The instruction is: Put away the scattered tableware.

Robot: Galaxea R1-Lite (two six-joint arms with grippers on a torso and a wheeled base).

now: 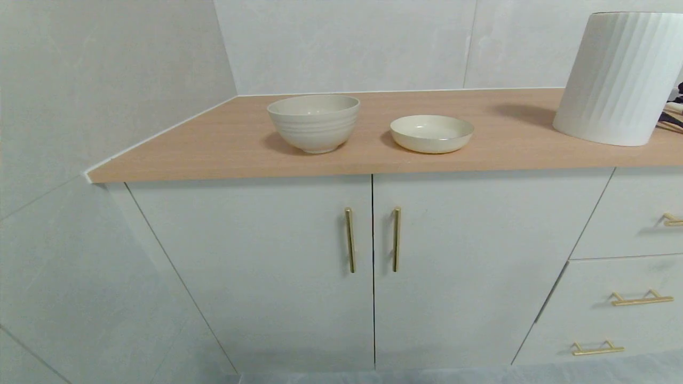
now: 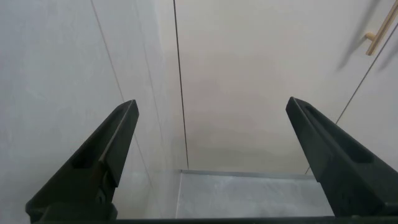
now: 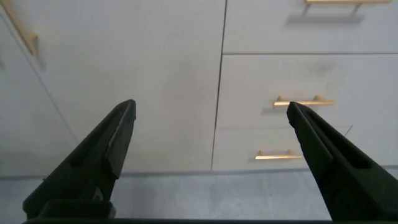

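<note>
Nearby, bowl [image 1: 314, 122], shallow dish [image 1: 431, 133], ribbed canister [image 1: 619, 77], closed doors [image 1: 256, 266]

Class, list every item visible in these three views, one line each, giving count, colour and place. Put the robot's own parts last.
countertop: one, light wood, along the wall.
bowl: one, cream, ribbed, on the countertop's left part.
dish: one, cream, shallow, right of the bowl, apart from it.
container: one, white, ribbed, at the countertop's right end.
cabinet doors: two, white, closed, below the countertop.
door handles: two, gold, vertical, side by side.
drawer handles: three, gold, horizontal, right of the cabinet doors.
left gripper: one, black, open, low before the cabinet.
right gripper: one, black, open, facing the drawers.
</note>
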